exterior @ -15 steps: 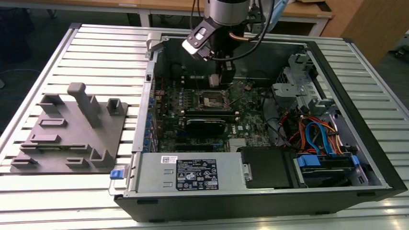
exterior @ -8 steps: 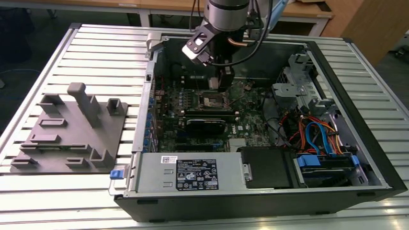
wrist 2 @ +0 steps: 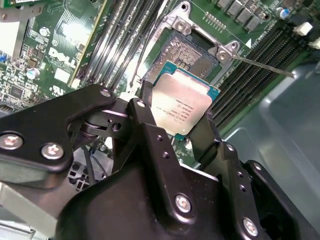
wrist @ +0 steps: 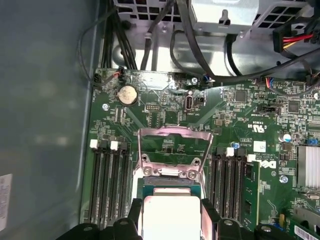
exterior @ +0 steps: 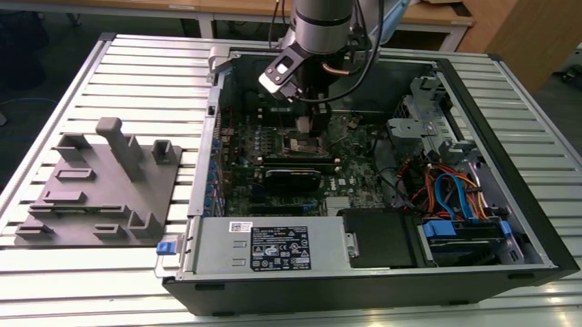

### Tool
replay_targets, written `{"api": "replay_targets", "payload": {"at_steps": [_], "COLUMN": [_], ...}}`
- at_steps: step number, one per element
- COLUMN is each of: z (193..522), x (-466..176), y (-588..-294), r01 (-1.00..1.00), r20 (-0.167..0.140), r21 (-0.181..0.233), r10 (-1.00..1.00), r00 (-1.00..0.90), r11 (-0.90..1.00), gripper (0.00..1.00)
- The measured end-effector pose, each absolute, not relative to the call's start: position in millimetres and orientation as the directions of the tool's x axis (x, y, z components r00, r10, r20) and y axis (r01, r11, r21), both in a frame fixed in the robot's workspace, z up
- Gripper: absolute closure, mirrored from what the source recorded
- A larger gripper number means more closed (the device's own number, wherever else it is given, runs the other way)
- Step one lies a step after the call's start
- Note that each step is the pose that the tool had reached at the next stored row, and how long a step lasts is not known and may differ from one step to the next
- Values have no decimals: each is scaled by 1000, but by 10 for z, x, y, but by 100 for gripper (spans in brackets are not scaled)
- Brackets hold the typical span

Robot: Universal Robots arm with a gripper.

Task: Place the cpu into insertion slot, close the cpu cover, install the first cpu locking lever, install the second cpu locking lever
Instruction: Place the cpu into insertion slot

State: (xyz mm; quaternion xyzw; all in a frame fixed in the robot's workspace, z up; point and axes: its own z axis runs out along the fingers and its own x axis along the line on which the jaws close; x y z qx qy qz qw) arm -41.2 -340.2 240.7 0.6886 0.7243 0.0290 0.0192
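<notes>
Claw (wrist 2: 177,114) grips the cpu (wrist 2: 182,100) by two opposite edges, its black fingers (wrist 2: 145,100) narrowed onto the chip with the silvery-grey top facing up. In the first wrist view the claw (wrist: 171,220) holds the same cpu (wrist: 170,212) just in front of the raised cover (wrist: 172,131), a thin silvery frame that stands open with green board showing through its window.

The socket (wrist 2: 192,50) lies uncovered on the motherboard, and its dark centre is bare. In the second wrist view the cpu overlaps the near edge of the socket rather than sitting square inside it; whether the chip touches the rim cannot be told. A thin metal lever (wrist 2: 262,66) juts out free from one corner of the socket, across the long black memory slots (wrist 2: 250,70). More memory slots (wrist: 107,185) run along both sides of the socket, and a round coin battery (wrist: 127,94) sits on the board beyond the cover.

In the exterior view the arm (exterior: 318,27) reaches down into the open computer case (exterior: 509,204), with the claw (exterior: 312,122) low over the socket (exterior: 302,143). The grey power supply box (exterior: 264,245) fills the case's near side. The case lies on a slatted metal tabletop (exterior: 136,68), and a grey moulded tray (exterior: 100,184) rests on the exterior view's left, well apart from the claw.
</notes>
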Motion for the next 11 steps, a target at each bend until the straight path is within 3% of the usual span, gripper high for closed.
{"api": "replay_targets", "payload": {"at_steps": [11], "z": [2238], "x": [-431], "y": [-3400], "r01": [998], "r20": [10], "r21": [50], "r10": [999], "r00": [-51], "r11": [50], "gripper": [46]}}
